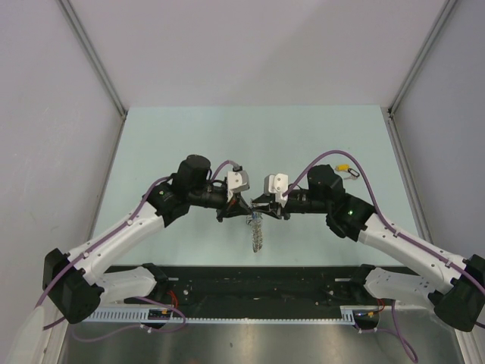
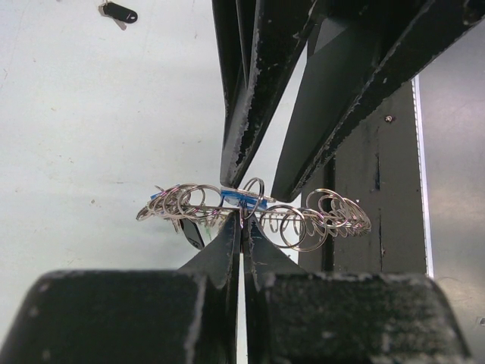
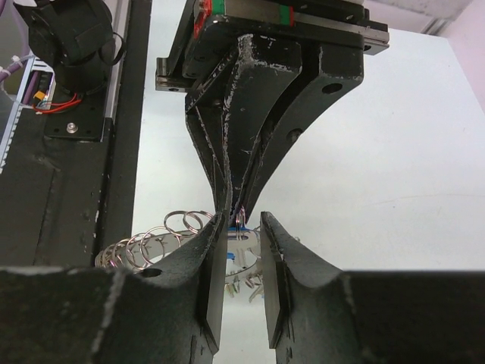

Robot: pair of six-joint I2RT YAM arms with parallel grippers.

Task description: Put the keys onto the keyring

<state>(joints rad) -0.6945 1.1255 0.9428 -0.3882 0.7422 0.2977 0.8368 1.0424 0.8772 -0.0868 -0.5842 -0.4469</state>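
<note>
The keyring (image 1: 257,233), a silver band edged with small wire loops, hangs between my two grippers above the table's near middle. My left gripper (image 1: 244,205) is shut on the ring's upper edge; in the left wrist view its tips (image 2: 244,221) pinch the keyring (image 2: 333,216) edge-on. My right gripper (image 1: 262,205) faces it, open, with its jaws either side of the pinched spot (image 3: 244,227). A blue-tagged key (image 2: 241,199) sits on the ring there. The ring's loops show in the right wrist view (image 3: 148,244). A yellow-tagged key (image 1: 343,167) and a black-tagged key (image 1: 355,175) lie at the far right.
A black rail (image 1: 258,280) with the arm bases runs along the near edge, right below the hanging ring. Grey walls close in the pale green table (image 1: 189,136) on three sides. The black-tagged key also shows in the left wrist view (image 2: 121,12).
</note>
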